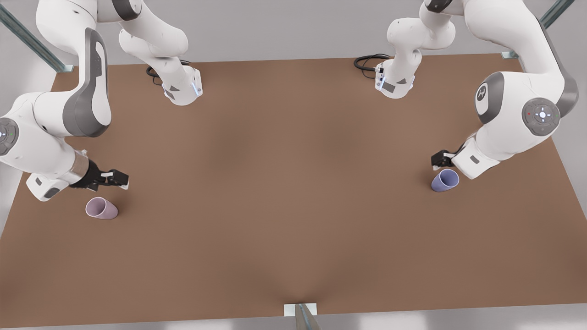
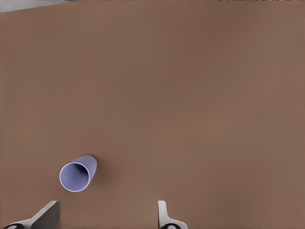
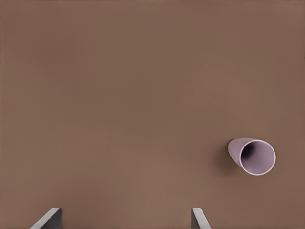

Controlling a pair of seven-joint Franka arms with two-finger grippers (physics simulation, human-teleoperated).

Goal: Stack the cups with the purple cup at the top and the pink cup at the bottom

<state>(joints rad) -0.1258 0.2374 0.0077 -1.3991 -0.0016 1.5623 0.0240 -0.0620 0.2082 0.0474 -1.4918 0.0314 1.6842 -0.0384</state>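
The pink cup (image 1: pixel 102 208) stands mouth up on the brown table (image 1: pixel 284 183) near the front view's left edge. It also appears in the right wrist view as the pink cup (image 3: pixel 252 156), off to the side of the fingers. My right gripper (image 1: pixel 117 179) (image 3: pixel 124 219) hovers just behind it, open and holding nothing. The purple cup (image 1: pixel 445 180) (image 2: pixel 77 173) stands mouth up at the front view's right. My left gripper (image 1: pixel 440 159) (image 2: pixel 105 217) hangs close behind it, open and empty, with the cup slightly inside the line of one finger (image 2: pixel 45 215).
Both arm bases (image 1: pixel 183 89) (image 1: pixel 394 85) and their black cables sit at the table's far edge. A small bracket (image 1: pixel 300 310) stands at the middle of the near edge. A wide stretch of bare brown tabletop separates the two cups.
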